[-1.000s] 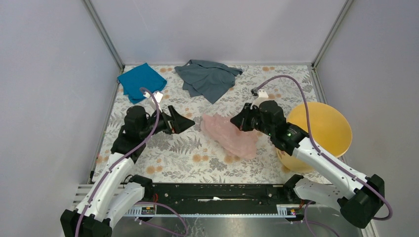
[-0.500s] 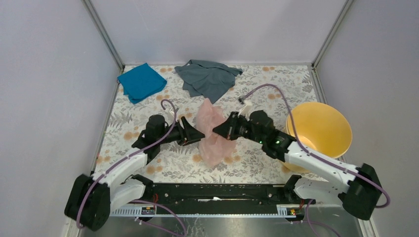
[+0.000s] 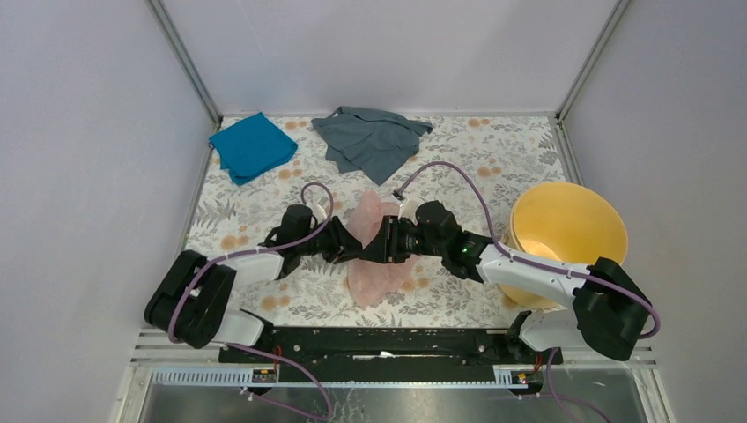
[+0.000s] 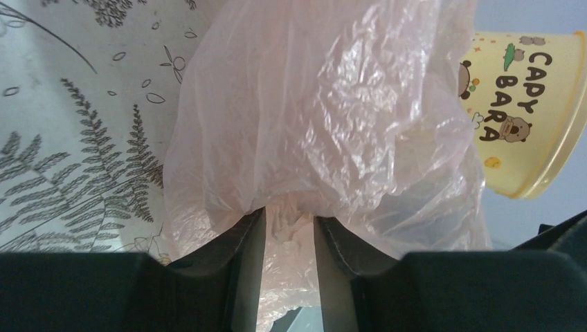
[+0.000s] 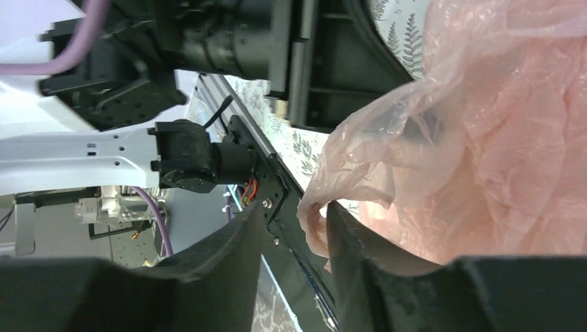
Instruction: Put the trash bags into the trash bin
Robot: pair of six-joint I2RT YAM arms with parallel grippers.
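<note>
A: Where is the pink bag [image 3: 377, 275]?
B: At the centre of the counter [image 3: 493, 167], with the bin [image 3: 573, 211] at its 3 o'clock. My right jaws stand open around its edge. My left jaws enclose film, but whether they grip I cannot tell.

Overhead view, counted: one wrinkly pale pink plastic bag [image 3: 377, 275] at the centre of the frame, and one round yellow bucket [image 3: 573, 231] at the right. There are two cloths near the top edge of the one floral-patterned table [image 3: 493, 150], a teal cloth [image 3: 252, 145] at upper left and a grey cloth [image 3: 370, 139] just right of it. Two robot arms reach in from the bottom, a left arm [image 3: 247, 264] and a right arm [image 3: 537, 275], and there are two purple cables, the left cable [image 3: 315, 187] and the right cable [image 3: 445, 164].
</note>
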